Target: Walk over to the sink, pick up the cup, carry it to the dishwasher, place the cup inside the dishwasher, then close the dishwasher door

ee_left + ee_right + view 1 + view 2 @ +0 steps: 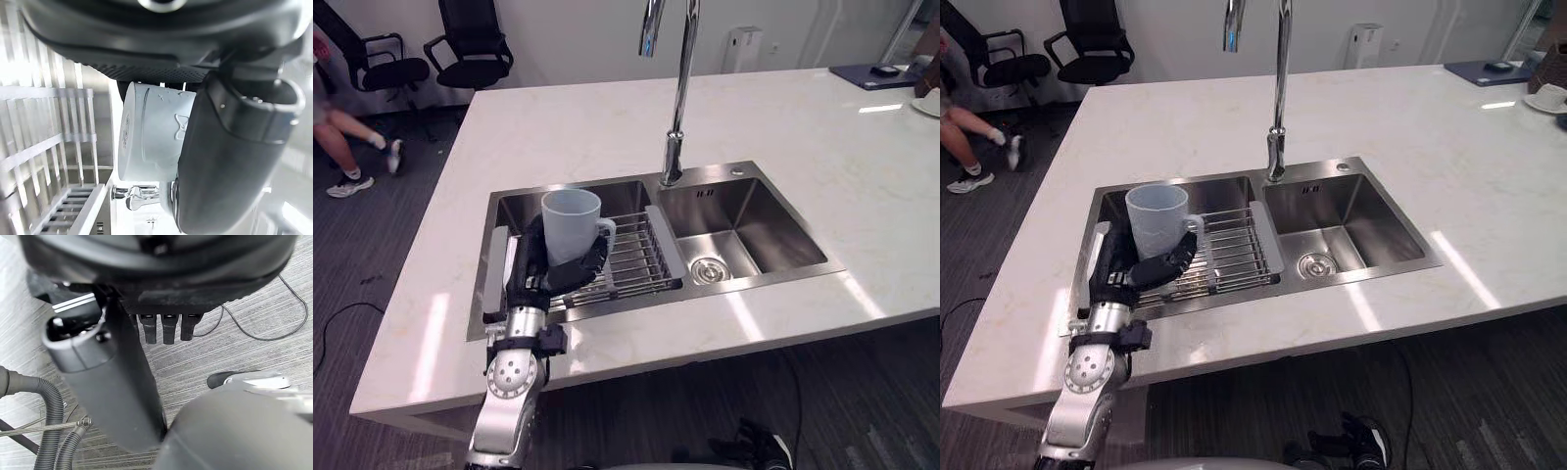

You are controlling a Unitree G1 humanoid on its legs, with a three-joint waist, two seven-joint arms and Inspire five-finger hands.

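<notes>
Currently catalogued, for your reference:

1. Pale blue-white cylindrical cup [572, 223]. It stands upright, mouth up, over the wire dish rack [641, 257] in the left basin of the stainless steel double sink [773, 235]. That puts it at roughly 8 o'clock from the base of the tall chrome tap [674, 157]. Its base is hidden, so you cannot tell whether it is clear of the rack.

2. Dark left hand [527, 266]. Its fingers [585, 268] are closed round the lower half of the cup, wrapping in from the 6 o'clock side. The left wrist view shows the thumb laid flat against the cup wall. The small handle juts out at 3 o'clock, outside the grasp.

3. Dark right hand [110, 382]. It hangs over the grey carpet floor [244, 357] with its fingers loose and nothing in them.

4. Step in hand, as judged: lifting the cup out of the sink for the carry.
- Raise it straight up until the base is above the rack bars and the sink rim.
- Then draw it back toward 6 o'clock, over the edge of the white marble-look tabletop [607, 117].
- Keep well away from the tap at 2 o'clock.
- The hold sits low on the cup, so keep the wrist level to stop the top tipping out.
- Hold the squeeze steady; the smooth wall could slip.
</notes>
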